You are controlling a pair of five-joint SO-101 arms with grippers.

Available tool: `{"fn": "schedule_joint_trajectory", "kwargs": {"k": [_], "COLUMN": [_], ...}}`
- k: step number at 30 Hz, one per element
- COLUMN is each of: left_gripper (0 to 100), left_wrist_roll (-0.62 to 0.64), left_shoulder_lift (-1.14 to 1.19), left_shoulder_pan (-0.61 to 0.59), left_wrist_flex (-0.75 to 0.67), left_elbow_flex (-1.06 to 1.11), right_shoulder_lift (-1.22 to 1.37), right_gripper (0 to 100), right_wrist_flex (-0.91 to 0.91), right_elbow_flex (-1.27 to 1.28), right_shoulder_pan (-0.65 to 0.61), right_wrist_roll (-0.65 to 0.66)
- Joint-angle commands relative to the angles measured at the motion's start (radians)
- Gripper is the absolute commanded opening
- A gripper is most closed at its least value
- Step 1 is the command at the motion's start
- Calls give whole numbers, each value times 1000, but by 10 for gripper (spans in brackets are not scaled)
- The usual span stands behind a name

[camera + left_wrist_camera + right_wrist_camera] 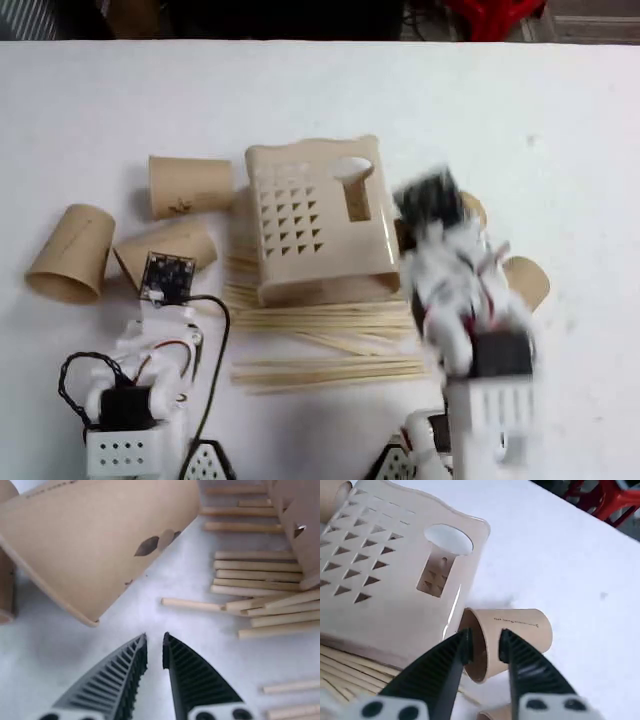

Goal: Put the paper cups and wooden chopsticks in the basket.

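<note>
1. White table (560, 130); red furniture (615, 495) behind
2. Right gripper (484, 645) narrowly open, straddling rim of paper cup (520, 630) lying beside basket (395, 580)
3. Left gripper (154, 647) open a slit, empty; second cup (100, 540) just ahead, chopsticks (255, 575) beside

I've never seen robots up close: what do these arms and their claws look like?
White plastic with black motor blocks. The left arm carries a looping black cable; the right arm shows red wires. The left gripper and right gripper have black, ribbed, pointed fingers.

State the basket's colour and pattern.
The basket is beige, with rows of small triangular cut-outs; clearest in the right wrist view.
</note>
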Motion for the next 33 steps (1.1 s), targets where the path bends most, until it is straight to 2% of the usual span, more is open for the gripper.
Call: {"fn": "schedule_joint_trajectory", "kwargs": {"k": [1, 4, 7, 14, 33], "left_gripper": [76, 76, 76, 76, 76], "left_wrist_roll": [-2, -2, -2, -2, -2], "left_shoulder_lift": [-8, -8, -8, -8, -8], "left_shoulder_pan": [-7, -7, -7, -7, -7], "left_wrist_flex": [8, 8, 8, 8, 8], "left_elbow_flex": [-5, -5, -5, -5, -5], "right_shoulder_lift": [338, 556, 739, 1041, 1386], "right_gripper": [213, 261, 265, 265, 265], "right_wrist_flex": [-18, -24, -18, -16, -22], "right_elbow_flex": [-258, -417, -582, -812, -1025], "right_shoulder_pan": [-18, -19, -50, -110, -58], "right_wrist_roll": [-94, -180, -239, -258, -256]}}
